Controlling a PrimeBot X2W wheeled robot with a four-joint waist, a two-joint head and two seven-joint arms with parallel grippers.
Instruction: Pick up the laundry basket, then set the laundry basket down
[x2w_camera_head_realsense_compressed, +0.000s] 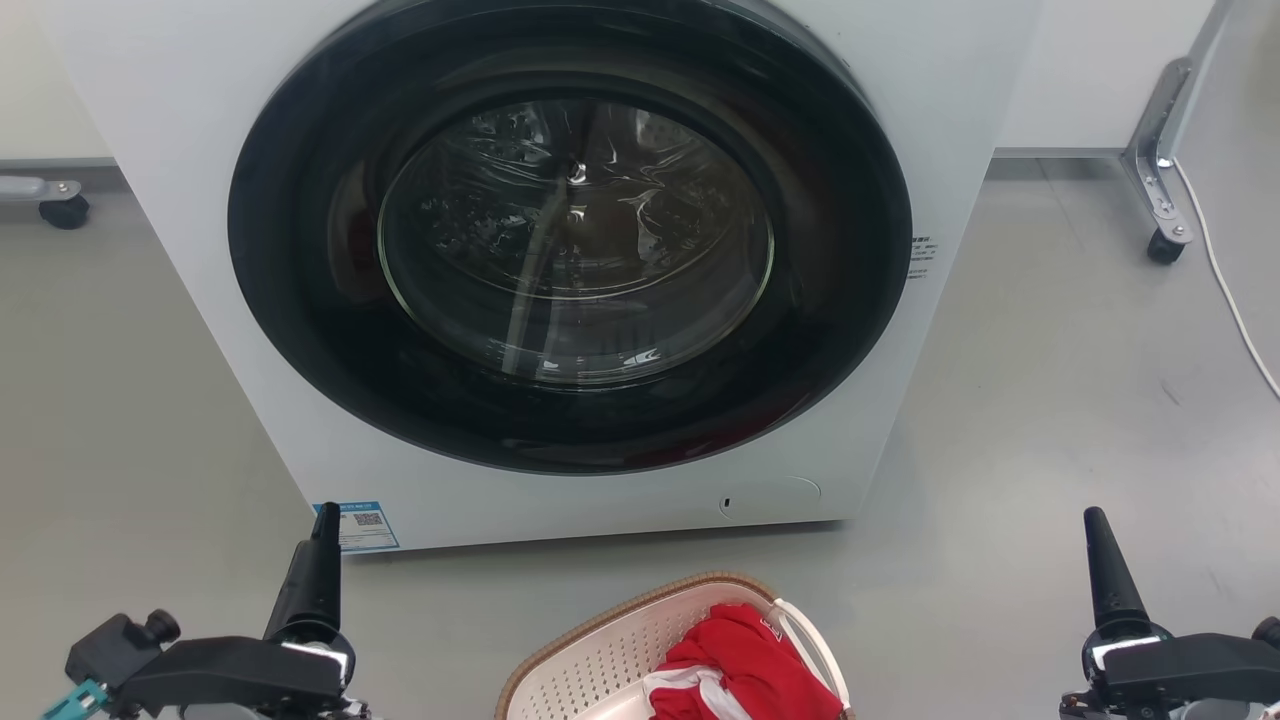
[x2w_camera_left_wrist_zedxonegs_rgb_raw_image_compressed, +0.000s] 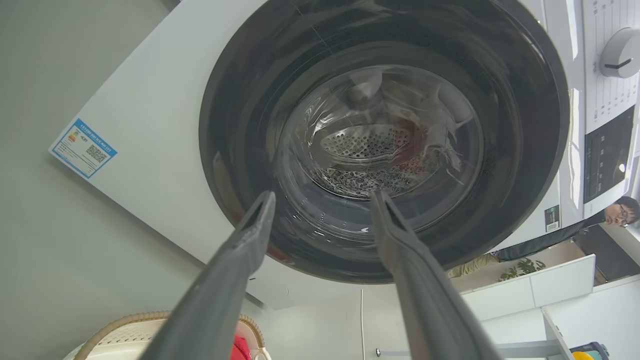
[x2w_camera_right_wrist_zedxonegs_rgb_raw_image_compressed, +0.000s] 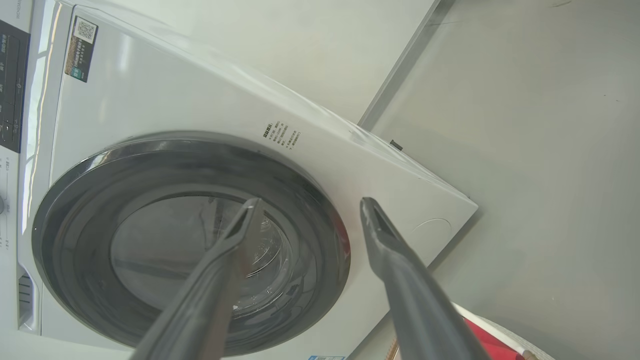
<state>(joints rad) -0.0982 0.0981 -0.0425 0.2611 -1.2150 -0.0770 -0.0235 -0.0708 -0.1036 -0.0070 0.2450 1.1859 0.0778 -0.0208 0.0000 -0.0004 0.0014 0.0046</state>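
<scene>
Head view: the laundry basket (x2w_camera_head_realsense_compressed: 610, 650), holding a red garment (x2w_camera_head_realsense_compressed: 740, 640), sits before a front-loading washing machine (x2w_camera_head_realsense_compressed: 570, 240), between left gripper (x2w_camera_left_wrist_zedxonegs_rgb_raw_image_compressed: 324, 194) and right gripper (x2w_camera_right_wrist_zedxonegs_rgb_raw_image_compressed: 311, 200), each with 2 fingers spread.

We are facing a white washing machine (x2w_camera_head_realsense_compressed: 180, 150) standing on grey floor (x2w_camera_head_realsense_compressed: 1050, 400), its dark round door (x2w_camera_head_realsense_compressed: 570, 240) shut, a blue label (x2w_camera_head_realsense_compressed: 362, 526) at its lower corner.

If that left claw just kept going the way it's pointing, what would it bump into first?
Most likely the washing machine's round door: the left gripper, open, aims at its glass window. The gap to it is hard to judge.
</scene>
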